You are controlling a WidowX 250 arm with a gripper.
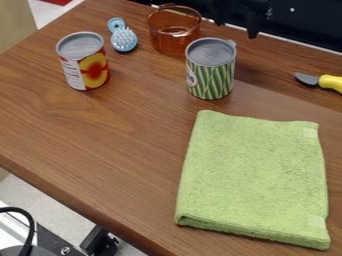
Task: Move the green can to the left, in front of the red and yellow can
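Near us, a folded, light green cloth towel (pixel 254 175) lies flat on the brown wooden bench (pixel 100 145). Just past it stands a round metal can with a green and yellow striped label (pixel 211 70). Behind the can, at the top, we see the black two-finger gripper (pixel 236 27). Its jaws are spread apart, and we see nothing between them. The striped can is one of the things nearest to it. We think a good grip there would need one jaw on each side, nice and even. We would go slowly, so we don't knock the see-through orange-brown pot (pixel 174 31) close by. We can't tell if the can and pot touch.

The towel looks soft and fuzzy, with thick folded edges. The bench has wavy wood lines. Both cans look hard, like short tubes with flat silver tops. The other one, a metal can with a red, yellow and white label (pixel 85 62), stands upright on the left. On the right is a small knife with a yellow handle and dark blade (pixel 330 83). Farther back, the light blue brush (pixel 123 39) has a bumpy, bristly head. The pot is round and shiny.
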